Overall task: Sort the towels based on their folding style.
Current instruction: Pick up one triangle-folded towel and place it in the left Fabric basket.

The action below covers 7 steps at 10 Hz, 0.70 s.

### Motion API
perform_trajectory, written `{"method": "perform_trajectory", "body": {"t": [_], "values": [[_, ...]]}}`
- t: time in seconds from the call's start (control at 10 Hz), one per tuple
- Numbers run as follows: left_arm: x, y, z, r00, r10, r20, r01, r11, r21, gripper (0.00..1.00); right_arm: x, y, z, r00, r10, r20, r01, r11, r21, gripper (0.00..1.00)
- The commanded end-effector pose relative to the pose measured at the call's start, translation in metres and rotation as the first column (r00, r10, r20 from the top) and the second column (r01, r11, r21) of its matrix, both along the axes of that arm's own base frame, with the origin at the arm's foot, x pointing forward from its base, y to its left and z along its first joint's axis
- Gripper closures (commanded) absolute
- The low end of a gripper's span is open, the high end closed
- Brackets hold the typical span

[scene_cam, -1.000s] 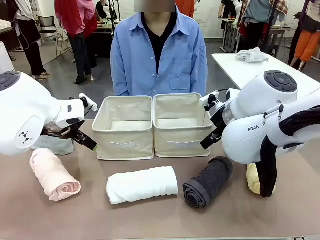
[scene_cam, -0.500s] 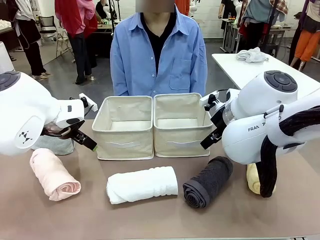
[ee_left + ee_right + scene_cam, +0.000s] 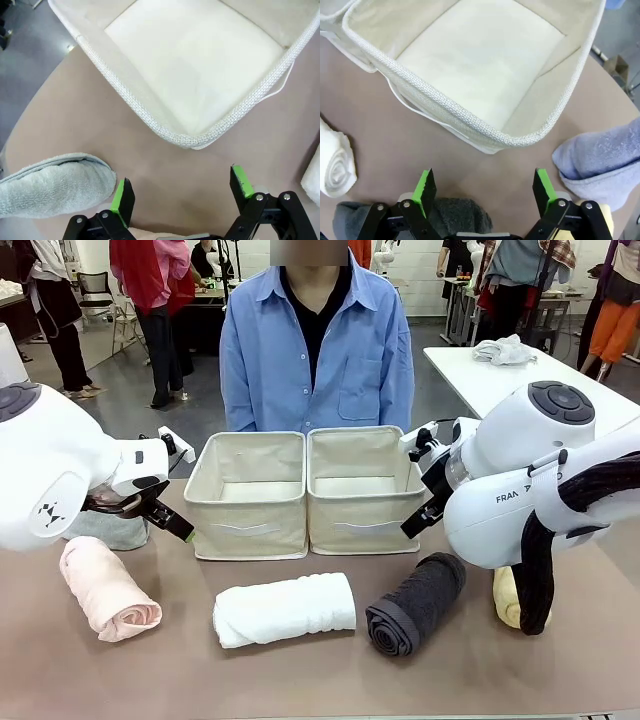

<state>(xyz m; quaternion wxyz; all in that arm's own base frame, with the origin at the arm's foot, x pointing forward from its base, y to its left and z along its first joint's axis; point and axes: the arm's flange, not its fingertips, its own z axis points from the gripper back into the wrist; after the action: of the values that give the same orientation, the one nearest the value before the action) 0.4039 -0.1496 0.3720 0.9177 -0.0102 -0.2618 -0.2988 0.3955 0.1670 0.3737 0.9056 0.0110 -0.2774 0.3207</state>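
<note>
Beige fabric bins sit side by side mid-table, left bin [image 3: 247, 515] touching right bin [image 3: 360, 518], bare floors showing in both wrist views, w/ a person [image 3: 315, 360] in a blue shirt standing behind them. Four rolls lie in a row on the table [image 3: 320, 680] nearer the robot: pink roll [image 3: 108, 590] at far left, then white roll [image 3: 285, 608], dark grey roll [image 3: 415, 603], and yellow roll [image 3: 505, 600] at far right, partly hidden by the right arm. Pale green towel [image 3: 50, 185] lies left of the left bin, just beside the left gripper [image 3: 180, 187], whose jaws are spread wide w/ nothing between them, over bare table by the bin's corner. Right gripper [image 3: 485, 189] is likewise wide apart and holds nothing, hanging above the dark grey roll near the right bin's corner. Light blue towel [image 3: 602, 160] lies on the table beside that bin, on its outer side.
</note>
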Motion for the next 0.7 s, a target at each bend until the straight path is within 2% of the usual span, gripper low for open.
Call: {"method": "perform_trajectory", "body": {"t": [0.0,0.1,0.3,0.4,0.6], "values": [[-0.004,0.001,0.042,1.0,0.003,0.001,-0.003,1.0,0.012,0.0,-0.016,-0.003,0.042,0.999,-0.002,0.042,0.003,1.0,-0.017,0.0],[-0.006,0.005,0.092,1.0,0.007,0.012,-0.006,1.0,-0.027,0.0,-0.033,-0.006,0.088,0.997,-0.026,0.078,0.028,0.999,-0.025,0.0],[-0.004,0.008,0.189,0.999,-0.04,-0.028,0.039,0.999,-0.038,0.0,-0.065,-0.013,0.171,0.991,-0.05,0.125,0.056,0.997,-0.051,0.0],[-0.009,0.004,0.224,0.999,-0.046,-0.017,0.046,0.999,-0.019,0.0,-0.082,-0.013,0.205,0.988,-0.044,0.146,0.053,0.997,-0.061,0.0],[-0.026,-0.002,0.275,0.999,-0.046,0.014,0.046,0.999,0.024,0.0,-0.123,-0.007,0.267,0.98,-0.026,0.197,0.044,0.995,-0.089,0.0]]}}
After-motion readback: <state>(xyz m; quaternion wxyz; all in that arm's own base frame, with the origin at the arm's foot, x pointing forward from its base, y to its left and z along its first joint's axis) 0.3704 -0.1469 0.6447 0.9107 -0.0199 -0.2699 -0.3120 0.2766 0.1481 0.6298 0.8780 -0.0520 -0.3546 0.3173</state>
